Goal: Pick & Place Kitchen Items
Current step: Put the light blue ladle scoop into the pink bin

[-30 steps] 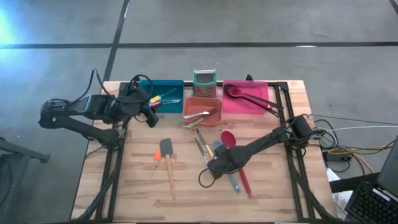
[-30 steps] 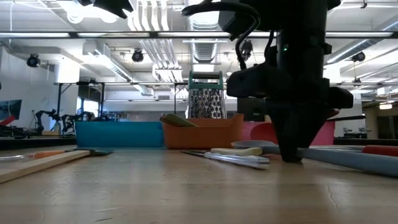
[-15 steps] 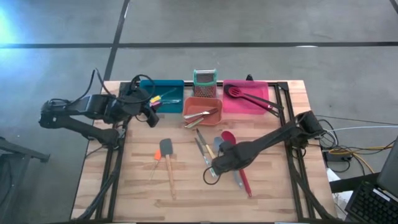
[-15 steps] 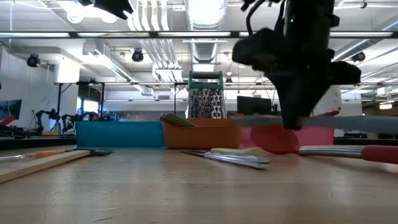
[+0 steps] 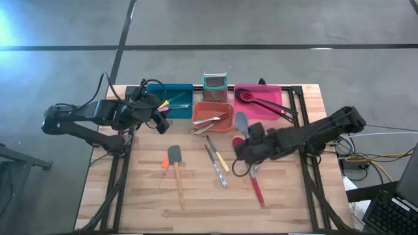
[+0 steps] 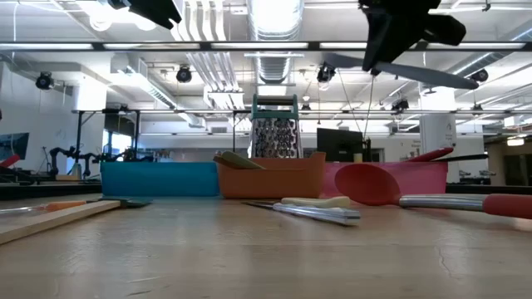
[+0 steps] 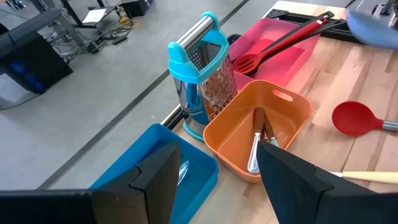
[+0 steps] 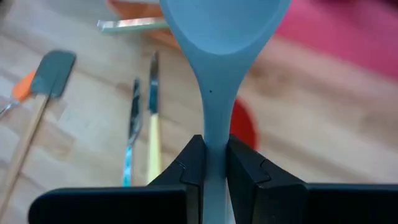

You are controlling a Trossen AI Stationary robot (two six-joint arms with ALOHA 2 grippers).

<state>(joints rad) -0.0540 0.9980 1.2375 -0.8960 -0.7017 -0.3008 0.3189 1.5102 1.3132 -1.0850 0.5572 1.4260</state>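
Note:
My right gripper (image 5: 247, 147) is shut on a grey spoon (image 5: 241, 123) and holds it in the air over the table's middle, near the orange bin (image 5: 213, 115). It shows high up in the low view (image 6: 397, 33). A red spoon (image 5: 256, 188), two knives (image 5: 218, 160), a wood-handled spatula (image 5: 176, 167) and a small orange tool (image 5: 164, 162) lie flat on the table. My left gripper (image 5: 159, 119) is open and empty beside the blue bin (image 5: 171, 98). My right gripper pinches the grey spoon's handle just behind the bowl (image 8: 211, 127) between its two fingers (image 8: 191, 163). The spoon is lifted clear of the table. It lies nearly level (image 6: 416, 73), with its bowl (image 8: 224, 18) sticking out past the fingertips toward the far edge.
Blue, orange and pink bins stand in a row at the far edge, with a teal-topped grater (image 5: 214, 83) behind them. The pink bin (image 5: 258, 102) holds black utensils; the orange bin holds metal cutlery (image 7: 255, 149). There is bare wood at the near edge.
My right gripper has risen from the table with the grey spoon and gone toward the far edge and a little right. The spoon, which lay on the table beside the red spoon, is now lifted clear. The red spoon has stayed where it was.

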